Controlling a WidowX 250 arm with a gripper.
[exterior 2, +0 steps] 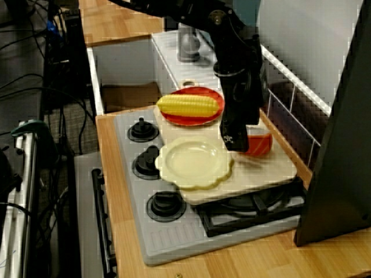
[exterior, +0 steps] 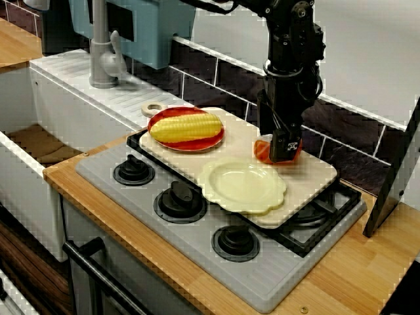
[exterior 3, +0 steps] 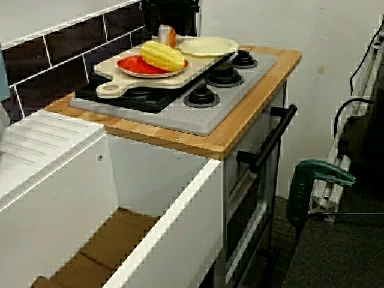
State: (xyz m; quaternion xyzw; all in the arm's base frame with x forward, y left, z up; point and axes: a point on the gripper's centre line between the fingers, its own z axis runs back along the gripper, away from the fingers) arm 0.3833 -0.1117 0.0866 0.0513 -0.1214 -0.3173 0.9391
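1. The pincer (exterior: pixel 281 154) stood low on the cutting board (exterior: pixel 315 176). Its tip was down at an orange-red piece (exterior: pixel 262 150), which showed on both sides of it in the view from the front.
2. I could not tell whether the pincer was clenched on that piece or released. Its black fingers hid the contact in the view from the front and in the view from the side.
3. Just in front of the pincer, toward the burners, lay a cream scalloped plate (exterior: pixel 241 187).
4. On the pincer's sink side, near but apart, a red plate (exterior: pixel 197 147) carried a yellow corn cob (exterior: pixel 187 127).
5. The board lay across the grey stove (exterior: pixel 197 252), which was set in the wooden desk (exterior: pixel 357 275).
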